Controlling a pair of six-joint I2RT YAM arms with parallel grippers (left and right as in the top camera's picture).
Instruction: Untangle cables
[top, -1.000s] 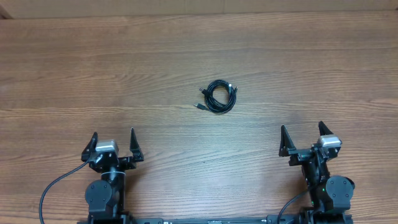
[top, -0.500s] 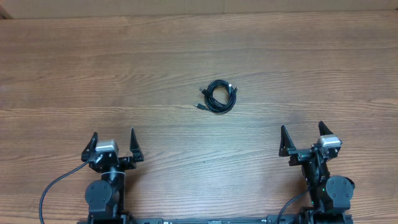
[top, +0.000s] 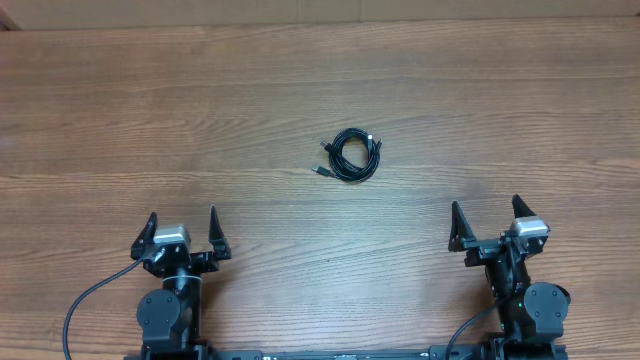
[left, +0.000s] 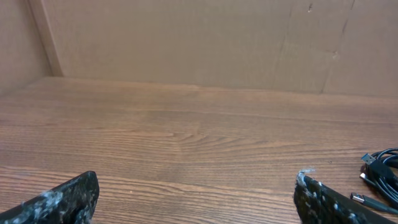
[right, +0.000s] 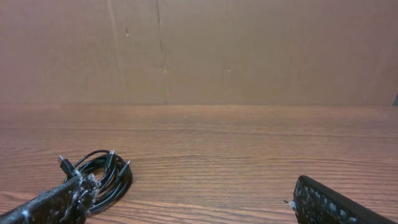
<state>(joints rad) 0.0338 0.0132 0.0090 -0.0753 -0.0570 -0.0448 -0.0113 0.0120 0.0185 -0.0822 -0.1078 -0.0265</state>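
Cables (top: 347, 168) lie as one small black coil on the wood-grain table (top: 300, 80), near the middle and slightly toward the right arm's side, with a few plug ends poking out at the left and top of the coil. A plain brown, cardboard-like wall (left: 186, 37) closes off the far edge of the table. The left gripper (top: 182, 222) and the right gripper (top: 485, 210) both sit at the near edge, jaws spread wide and holding nothing, well apart from the coil. From the left wrist, the bundle (left: 379, 171) is cut off by the right edge of the view. From the right wrist, one finger (right: 56, 202) covers the near part of the coil (right: 102, 177). How many cords are wound together cannot be made out. Thicker black leads (top: 85, 300) trail from the grippers.
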